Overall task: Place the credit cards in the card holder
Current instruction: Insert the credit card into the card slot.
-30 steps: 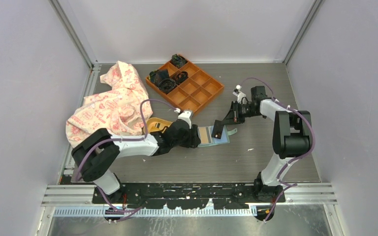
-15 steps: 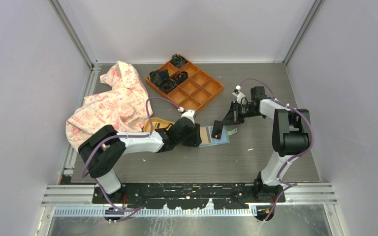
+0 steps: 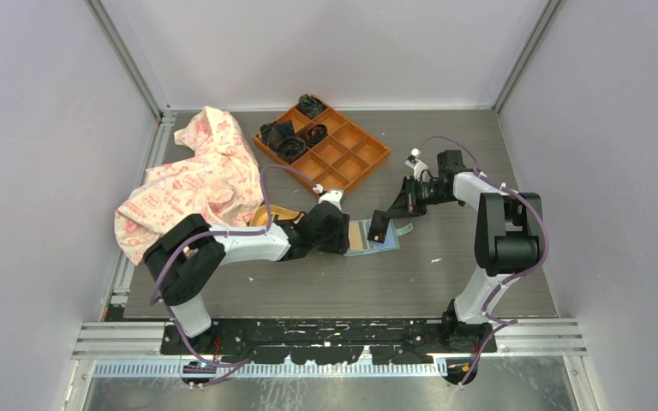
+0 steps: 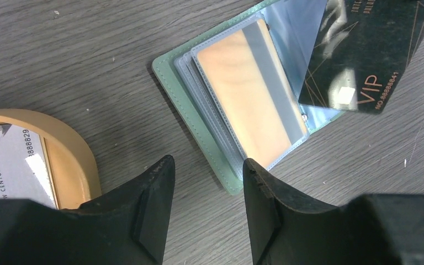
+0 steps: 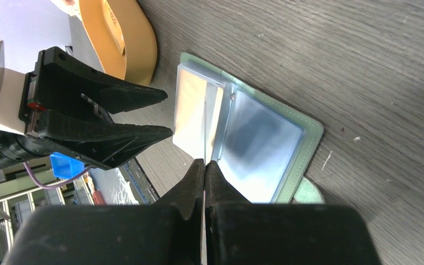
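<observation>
The sage-green card holder (image 3: 361, 237) lies open on the table, its clear sleeves over tan and blue lining (image 4: 254, 94). My right gripper (image 3: 389, 216) is shut on the black credit card (image 3: 379, 226), holding it on edge over the holder's middle fold; the card's VIP print shows in the left wrist view (image 4: 364, 55). In the right wrist view the card is an edge-on line between my shut fingertips (image 5: 205, 164) above the holder (image 5: 259, 138). My left gripper (image 4: 207, 165) is open and empty, low at the holder's left edge. A pale grey-white card (image 4: 5, 165) lies in the yellow dish (image 4: 77, 160).
An orange twelve-compartment tray (image 3: 353, 154) with black items in the far cells stands at the back. A patterned cloth (image 3: 193, 180) lies heaped at the left, beside the yellow dish (image 3: 274, 214). My left fingers (image 5: 105, 116) show close to the holder in the right wrist view.
My left arm has shifted a little to the right, closer to the holder's left edge. The right gripper and black card have barely moved.
</observation>
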`<move>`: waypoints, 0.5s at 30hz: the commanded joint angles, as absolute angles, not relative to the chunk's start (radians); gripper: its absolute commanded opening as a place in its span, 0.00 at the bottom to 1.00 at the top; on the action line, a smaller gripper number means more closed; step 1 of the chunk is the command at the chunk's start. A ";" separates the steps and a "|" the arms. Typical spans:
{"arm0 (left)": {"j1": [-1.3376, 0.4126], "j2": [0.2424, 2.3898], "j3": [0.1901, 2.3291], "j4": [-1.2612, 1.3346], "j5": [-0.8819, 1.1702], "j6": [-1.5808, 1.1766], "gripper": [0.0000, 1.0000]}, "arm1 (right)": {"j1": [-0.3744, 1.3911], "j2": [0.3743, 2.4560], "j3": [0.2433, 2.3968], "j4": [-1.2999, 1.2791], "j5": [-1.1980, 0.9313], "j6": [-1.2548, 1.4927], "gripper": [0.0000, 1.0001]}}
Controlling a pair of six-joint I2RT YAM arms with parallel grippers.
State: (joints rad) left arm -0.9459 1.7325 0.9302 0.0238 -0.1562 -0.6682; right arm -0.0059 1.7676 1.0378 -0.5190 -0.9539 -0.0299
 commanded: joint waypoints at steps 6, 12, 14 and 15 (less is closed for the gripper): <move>-0.940 1.730 0.966 0.019 -0.171 -0.644 0.48 | -0.002 1.709 1.060 -0.534 -0.961 -0.043 0.01; -0.940 1.730 0.969 0.017 -0.166 -0.646 0.48 | 0.000 1.738 1.061 -0.534 -0.936 -0.047 0.00; -0.940 1.729 0.969 0.018 -0.164 -0.646 0.48 | 0.000 1.748 1.062 -0.534 -0.935 -0.048 0.00; -0.940 1.729 0.968 0.017 -0.164 -0.646 0.48 | 0.000 1.754 1.063 -0.534 -0.932 -0.049 0.01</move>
State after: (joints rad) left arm -0.9459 1.7329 0.9310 0.0105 -0.1558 -0.6640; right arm -0.0059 1.7473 1.0378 -0.5320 -0.9379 -0.0322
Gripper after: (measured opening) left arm 0.480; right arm 0.033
